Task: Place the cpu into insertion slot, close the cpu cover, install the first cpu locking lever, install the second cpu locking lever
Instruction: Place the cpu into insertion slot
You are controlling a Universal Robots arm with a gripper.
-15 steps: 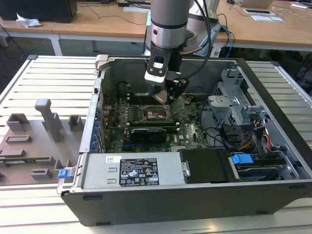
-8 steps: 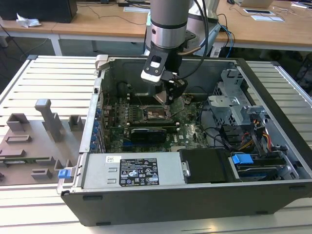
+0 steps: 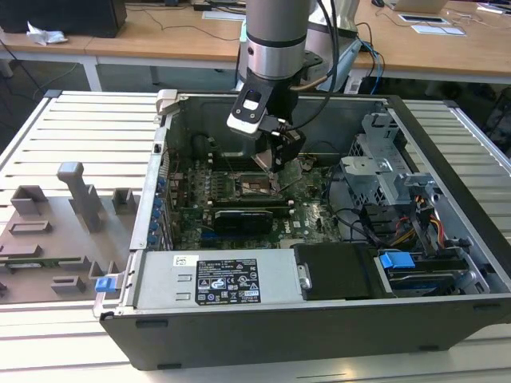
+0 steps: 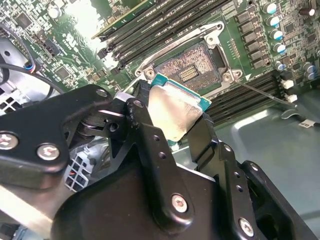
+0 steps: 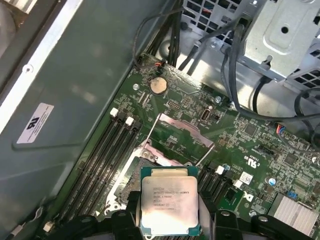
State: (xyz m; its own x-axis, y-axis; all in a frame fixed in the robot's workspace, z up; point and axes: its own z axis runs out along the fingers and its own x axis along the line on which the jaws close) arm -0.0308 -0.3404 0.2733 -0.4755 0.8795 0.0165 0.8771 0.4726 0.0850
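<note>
You are on the first step. The gripper point(image 4: 172, 120) has its fingers clamped on opposite edges of the cpu point(image 5: 169, 205) and holds it close over one edge of the insertion slot point(image 4: 192, 67), not yet seated. The cpu cover point(image 5: 178, 134) stands swung open at the socket's far side, and a thin locking lever point(image 4: 260, 92) lies released beside it. Seating, as I judge it, calls for squaring the chip to the socket rim and lowering it flat. Mind the memory slots point(image 4: 150, 25) flanking the socket. The cables point(image 5: 235, 65) and drive cage point(image 3: 375, 163) sit near the arm.
</note>
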